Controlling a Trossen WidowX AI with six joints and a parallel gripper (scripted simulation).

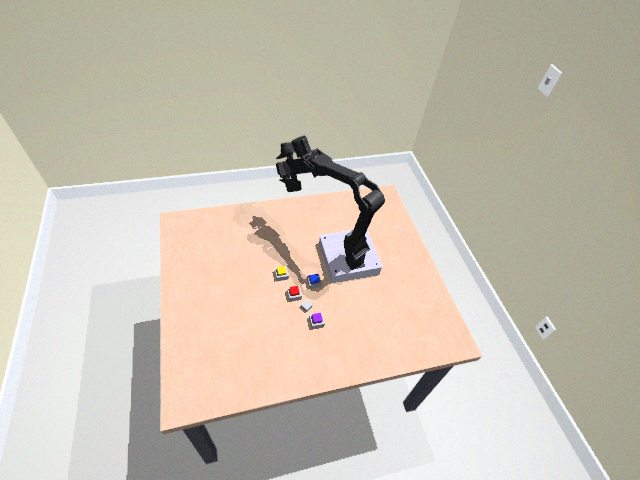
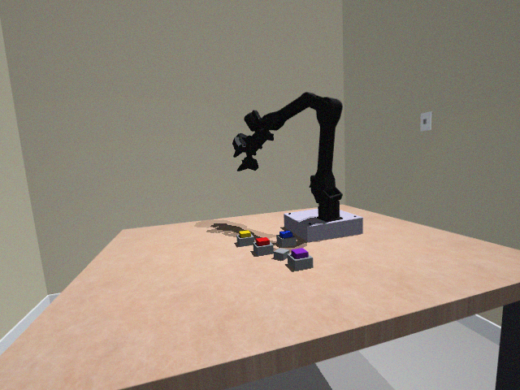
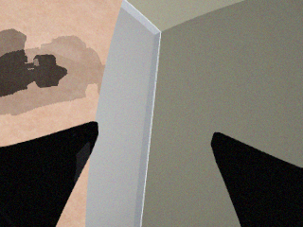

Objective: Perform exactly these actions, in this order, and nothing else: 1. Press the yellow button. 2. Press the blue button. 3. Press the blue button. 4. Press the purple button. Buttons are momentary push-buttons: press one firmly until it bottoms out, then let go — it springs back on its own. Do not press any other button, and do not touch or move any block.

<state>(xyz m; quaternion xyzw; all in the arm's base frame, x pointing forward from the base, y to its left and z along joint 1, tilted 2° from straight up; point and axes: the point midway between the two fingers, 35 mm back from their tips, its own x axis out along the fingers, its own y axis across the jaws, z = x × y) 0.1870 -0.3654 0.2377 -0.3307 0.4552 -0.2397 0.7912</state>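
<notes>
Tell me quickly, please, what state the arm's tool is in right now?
Tool: open, holding nothing, high above the table and touching no button.

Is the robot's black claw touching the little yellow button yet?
Apart. In the exterior view the open black gripper hangs high in the air, with bare wall showing between it and the small yellow square button on its grey base on the table.
</notes>
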